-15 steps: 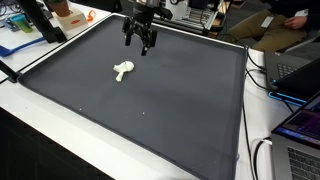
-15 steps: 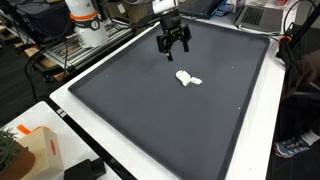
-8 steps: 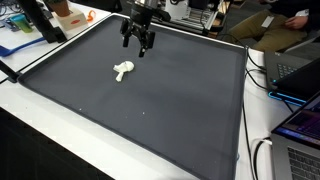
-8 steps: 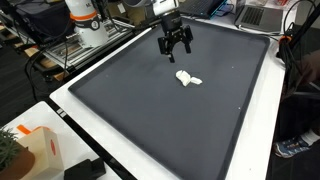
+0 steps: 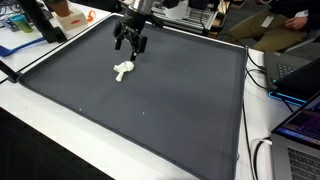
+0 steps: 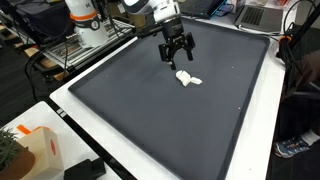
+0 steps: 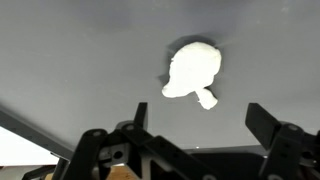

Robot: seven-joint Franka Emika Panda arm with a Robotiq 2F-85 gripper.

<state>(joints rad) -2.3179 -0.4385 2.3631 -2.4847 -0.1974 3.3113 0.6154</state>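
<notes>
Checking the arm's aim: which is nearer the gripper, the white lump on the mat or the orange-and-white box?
The white lump: it lies on the dark mat close by the open gripper, whereas the box stands off the mat, far away.

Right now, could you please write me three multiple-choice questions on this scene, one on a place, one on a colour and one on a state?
1. Where does the white object lie?
A. on the dark mat
B. on a laptop
C. on the floor

2. What colour is the mat?
A. red
B. dark grey
C. green

3. How does the gripper stand?
A. shut on the object
B. shut and empty
C. open and empty

Answers:
1 A: both exterior views show the object resting on the mat.
2 B: the mat is dark grey all over.
3 C: the wrist view shows the jaws wide apart, with the object lying free on the mat beyond them.
</notes>
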